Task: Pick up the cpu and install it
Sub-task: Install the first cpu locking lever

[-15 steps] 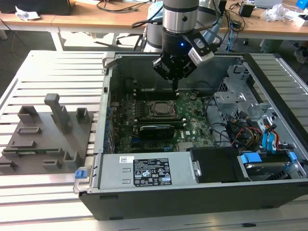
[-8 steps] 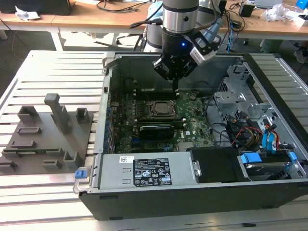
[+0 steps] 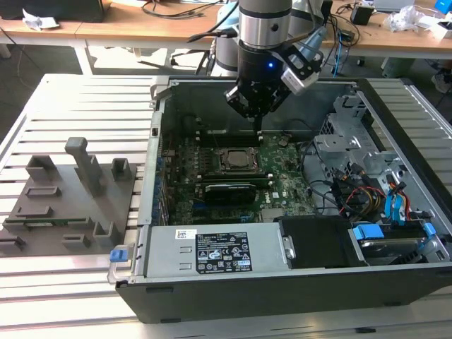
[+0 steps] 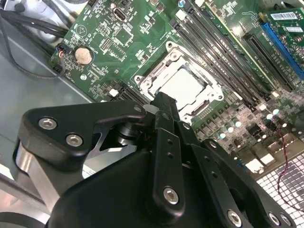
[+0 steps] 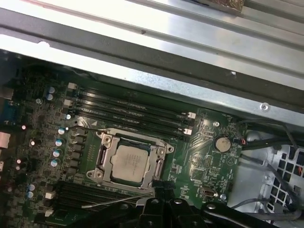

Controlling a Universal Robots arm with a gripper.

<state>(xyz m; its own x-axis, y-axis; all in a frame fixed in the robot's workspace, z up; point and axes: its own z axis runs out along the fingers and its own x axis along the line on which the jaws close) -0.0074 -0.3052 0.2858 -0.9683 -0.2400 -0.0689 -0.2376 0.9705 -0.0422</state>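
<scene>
One cpu (image 3: 235,159), square so no long axis, lies flat in the one motherboard socket (image 3: 236,151) inside the computer case (image 3: 233,289). One gripper (image 3: 258,127) hangs just above it, tips closed together and holding nothing. In both wrist views the cpu (image 4: 183,88) (image 5: 132,161) lies just beyond the gripper tip (image 4: 164,102) (image 5: 161,186), at the socket frame's edge. One grey fixture tray (image 3: 42,208) sits well apart, on the exterior view's left.

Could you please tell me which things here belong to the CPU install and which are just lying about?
Belonging to the job:
- cpu, sitting in the socket frame
- gripper, above the socket

Just lying about:
- grey fixture tray
- power supply
- coin battery
</scene>
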